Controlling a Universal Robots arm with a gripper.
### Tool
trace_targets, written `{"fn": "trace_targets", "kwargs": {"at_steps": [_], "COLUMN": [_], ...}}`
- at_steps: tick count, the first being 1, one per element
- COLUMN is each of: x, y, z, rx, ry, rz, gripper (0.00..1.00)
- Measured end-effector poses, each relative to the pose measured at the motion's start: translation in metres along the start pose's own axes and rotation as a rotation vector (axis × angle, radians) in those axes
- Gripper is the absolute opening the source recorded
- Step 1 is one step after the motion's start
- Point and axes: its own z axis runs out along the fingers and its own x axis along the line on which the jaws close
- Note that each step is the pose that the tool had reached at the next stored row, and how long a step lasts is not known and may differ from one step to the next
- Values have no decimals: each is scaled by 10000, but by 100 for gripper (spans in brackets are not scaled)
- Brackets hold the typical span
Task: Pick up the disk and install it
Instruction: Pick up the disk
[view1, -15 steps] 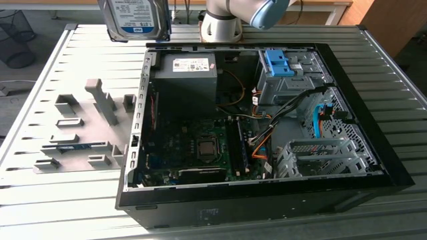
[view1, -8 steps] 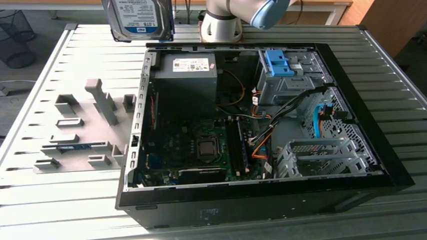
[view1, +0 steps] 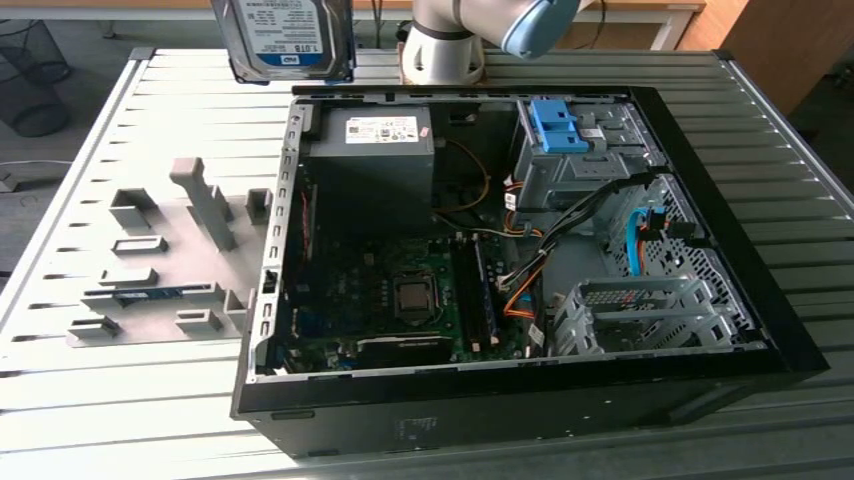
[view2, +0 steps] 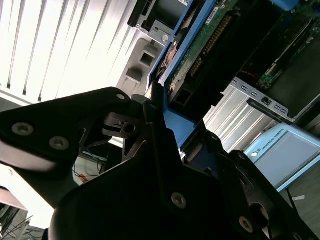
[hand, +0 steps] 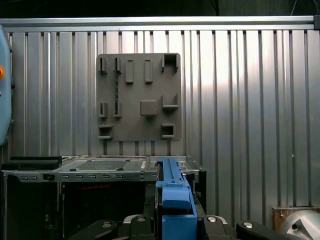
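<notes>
End effector (view2: 172, 125) gripping disk (view1: 286, 38), computer case (view1: 534, 412) nearby, fixture board (view1: 154, 262) alongside

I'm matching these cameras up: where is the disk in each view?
Exterior view: disk at the top edge, raised over the table.
Second wrist view: disk edge-on, green circuit board showing.
First wrist view: disk, blue frame edge-on, before the computer case.
Shared landmark: ribbed metal table, in all three.
</notes>
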Motion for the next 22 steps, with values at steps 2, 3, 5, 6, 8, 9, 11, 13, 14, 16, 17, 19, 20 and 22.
{"fn": "trace_targets", "kwargs": {"at_steps": [2,3,5,6,8,9,11,13,14,16,17,19,20,22], "x": [0,-1,-1,-1,-2,-2,-2,-3,-3,-3,-3,-4,-4,-4], "y": [-14,-21,-35,-42,-54,-61,-72,-84,-89,-102,-108,-121,-128,-142], "z": [0,0,0,0,-1,-1,-1,-1,-1,-1,-1,-1,-1,-1], "rx": [0,0,0,0,-1,0,-1,0,-1,0,-1,0,0,0], "ry": [0,0,0,0,1,0,1,1,0,0,0,0,0,0], "rz": [0,1,0,0,0,0,0,0,0,1,1,0,0,0], "gripper": [37,37,37,37,37,37,37,37,37,37,37,37,37,37]}}
